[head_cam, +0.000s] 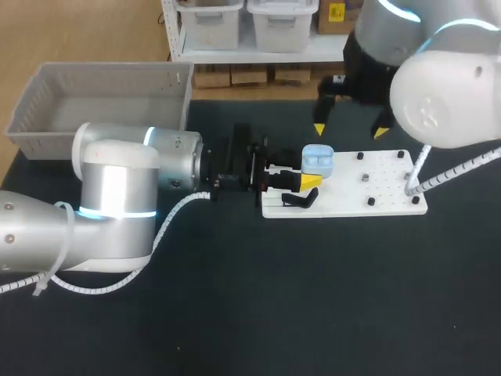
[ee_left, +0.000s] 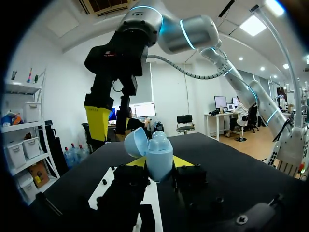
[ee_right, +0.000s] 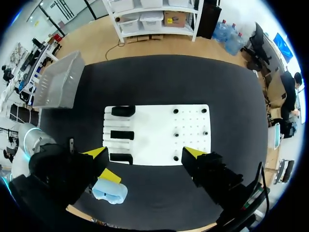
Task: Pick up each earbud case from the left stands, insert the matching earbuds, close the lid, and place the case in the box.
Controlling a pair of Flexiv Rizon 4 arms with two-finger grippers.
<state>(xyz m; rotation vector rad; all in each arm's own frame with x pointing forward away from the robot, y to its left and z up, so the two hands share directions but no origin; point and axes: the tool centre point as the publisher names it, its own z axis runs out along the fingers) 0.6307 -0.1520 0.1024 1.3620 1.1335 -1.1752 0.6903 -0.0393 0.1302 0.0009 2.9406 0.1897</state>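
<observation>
**Earbud case, light blue, lid open: held in the left jaws over the white board**

Item 1. Earbud case (ee_left: pixel 159 155): light blue and rounded, with its lid (ee_left: pixel 135 142) hinged back and tilted to one side. It sits upright between the left arm's yellow fingertips (ee_left: pixel 182 161), which press on it from two sides. The left jaws are thus closed on the case and hold it above the stand end of the board. The inside seems to show two hollows, though I cannot tell whether earbuds fill them.

Item 2. Left arm (head_cam: pixel 117 188): silver, lying low across the black tabletop (head_cam: pixel 313 305) towards the board.

Item 3. Right arm (head_cam: pixel 446 94): hangs above the board. Its yellow fingertips (ee_right: pixel 96 152) stand wide apart, so the right jaws are fully open and hold nothing. They are above and apart from the case.

Item 4. White board (ee_right: pixel 159 140): flat on the tabletop. It carries three black stands (ee_right: pixel 122 134) in a row at one end and small black pegs (head_cam: pixel 365 179) at the other.

Item 5. Grey box (head_cam: pixel 109 78): at the far left corner of the tabletop, well apart from the board and the case
</observation>
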